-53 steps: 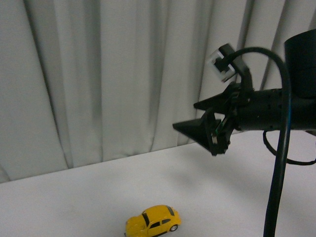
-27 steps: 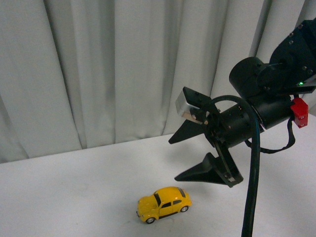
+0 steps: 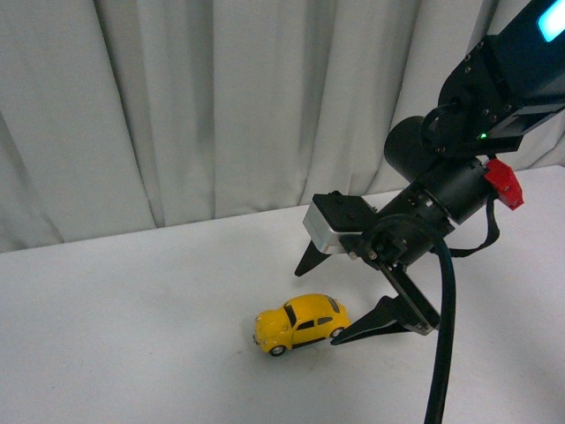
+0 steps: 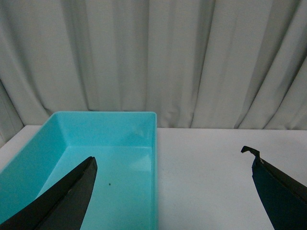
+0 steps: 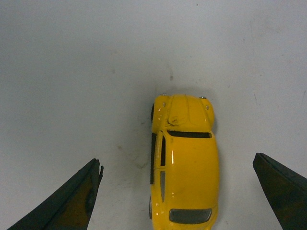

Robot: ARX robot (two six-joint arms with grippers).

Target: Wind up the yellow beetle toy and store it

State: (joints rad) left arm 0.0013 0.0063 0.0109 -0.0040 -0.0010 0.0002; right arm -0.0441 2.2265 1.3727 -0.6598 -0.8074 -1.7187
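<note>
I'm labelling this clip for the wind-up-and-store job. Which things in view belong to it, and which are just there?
Belongs to the job:
yellow beetle toy
right gripper, jaws open either side of the toy
teal bin, likely the storage place
left gripper, open, near the bin

Just there:
white table
grey curtain

White table (image 3: 132,309) bearing 1 yellow beetle toy (image 3: 300,322) and 1 turquoise bin (image 4: 105,130)

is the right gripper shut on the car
No, the right gripper is open, its fingers wide apart on either side of the car with clear gaps.
</note>
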